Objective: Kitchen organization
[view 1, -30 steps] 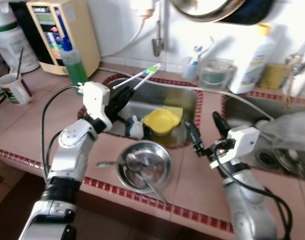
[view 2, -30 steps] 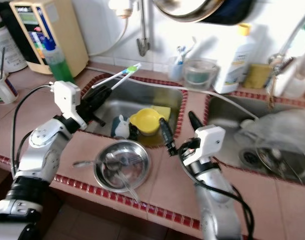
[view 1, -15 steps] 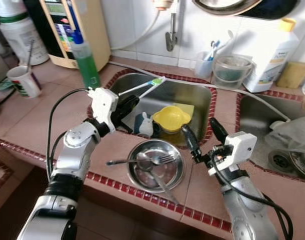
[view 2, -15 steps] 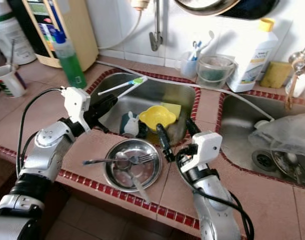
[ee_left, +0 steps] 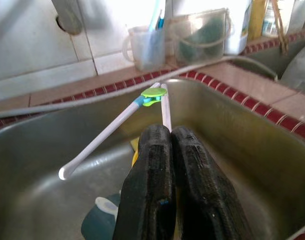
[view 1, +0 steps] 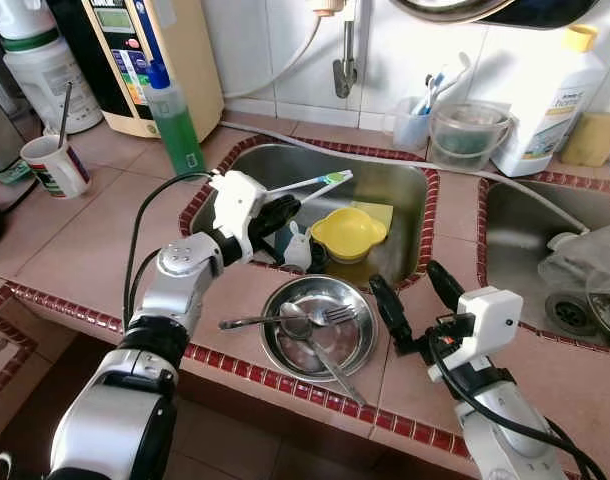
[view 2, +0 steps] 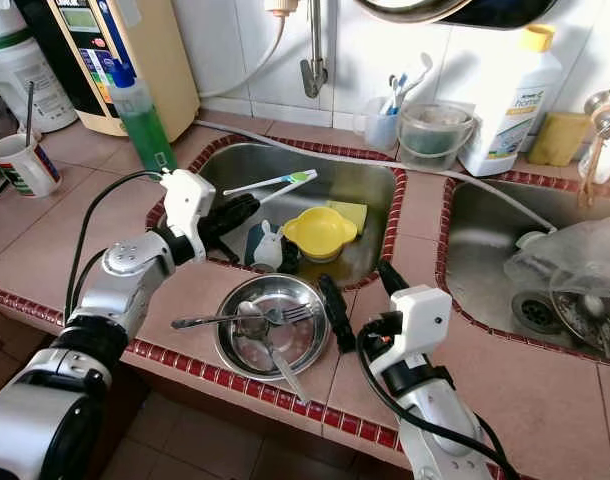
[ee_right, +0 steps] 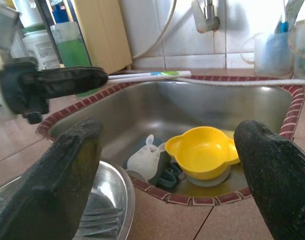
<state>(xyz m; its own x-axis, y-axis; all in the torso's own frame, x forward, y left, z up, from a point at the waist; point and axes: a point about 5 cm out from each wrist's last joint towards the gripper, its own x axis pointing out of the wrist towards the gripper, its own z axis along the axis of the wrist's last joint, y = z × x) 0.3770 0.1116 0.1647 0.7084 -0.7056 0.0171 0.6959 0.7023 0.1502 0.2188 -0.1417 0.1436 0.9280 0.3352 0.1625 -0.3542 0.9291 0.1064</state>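
Lower over the steel sink [view 1: 385,185] than a second ago, the left tool [view 1: 278,208] clamps white training chopsticks with a green clip [view 1: 307,184], their long axis pointing mostly to the right. Right tool [view 1: 413,302] hangs spread beside the steel bowl [view 1: 317,330] on the worktop [view 1: 75,230].

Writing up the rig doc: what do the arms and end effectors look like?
Both arms are silver metal with rounded segments and black joint bands. Each wrist carries a white boxy housing, with black cables looping along the forearm. The left end effector and right end effector each have two long, matte black, textured fingers. No markings are legible.
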